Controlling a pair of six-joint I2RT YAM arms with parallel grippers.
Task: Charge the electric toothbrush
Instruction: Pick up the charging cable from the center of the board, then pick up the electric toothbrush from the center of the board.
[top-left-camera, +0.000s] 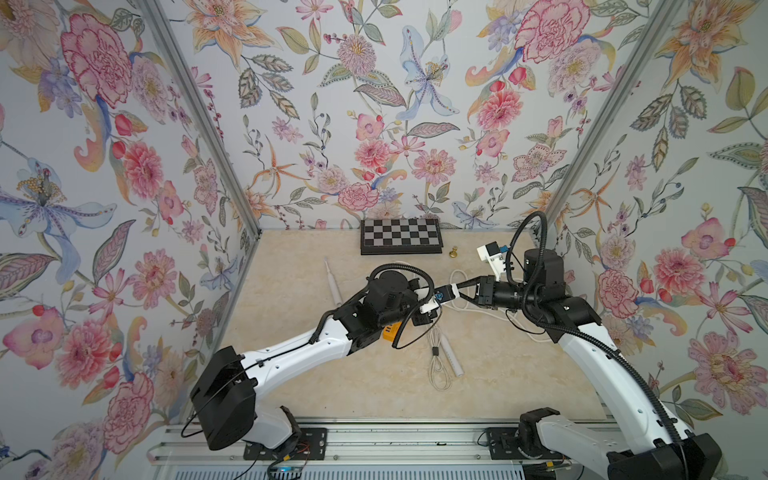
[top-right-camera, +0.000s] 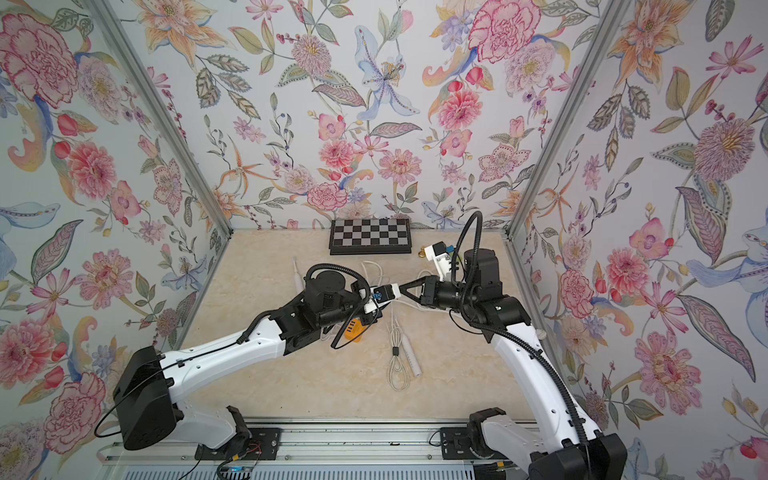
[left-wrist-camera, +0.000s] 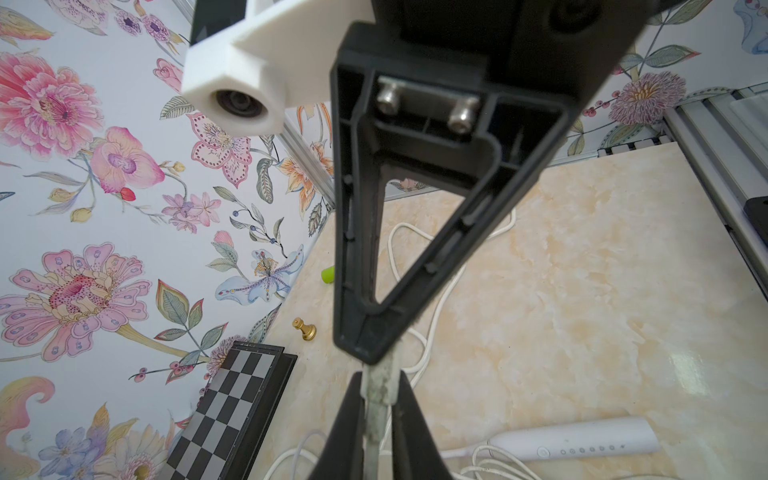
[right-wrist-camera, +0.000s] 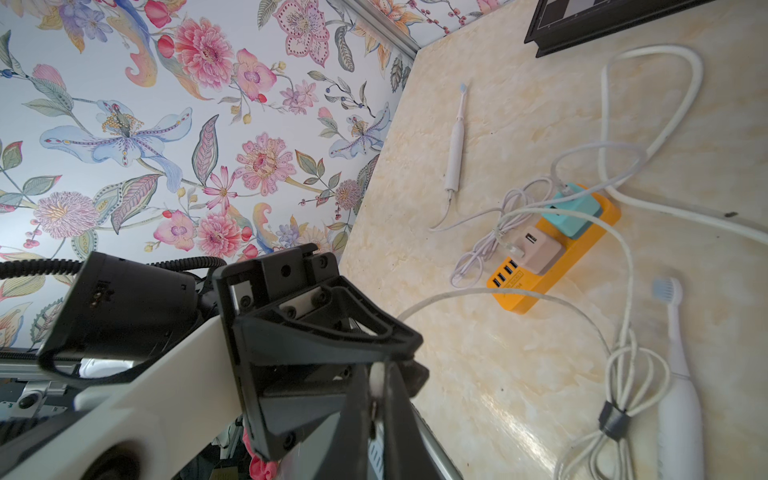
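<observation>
My two grippers meet in mid-air over the middle of the table. The left gripper (left-wrist-camera: 380, 382) (top-left-camera: 444, 293) is shut on a flat whitish plug (left-wrist-camera: 379, 390) at the end of a white charging cable. The right gripper (right-wrist-camera: 377, 376) (top-left-camera: 455, 287) is shut on the same cable end from the opposite side, fingertip to fingertip. The cable (right-wrist-camera: 540, 297) trails down to a tied coil (top-left-camera: 436, 361). A white electric toothbrush (top-left-camera: 451, 357) (right-wrist-camera: 677, 399) lies beside the coil. A slimmer toothbrush (top-left-camera: 334, 282) (right-wrist-camera: 455, 141) lies at the back left.
An orange power strip (right-wrist-camera: 557, 253) (top-left-camera: 390, 332) with two adapters plugged in lies under my left wrist, with loose white cables (right-wrist-camera: 606, 124) around it. A chessboard (top-left-camera: 401, 241) lies flat near the back wall. A gold pawn (top-left-camera: 454, 251) stands beside it.
</observation>
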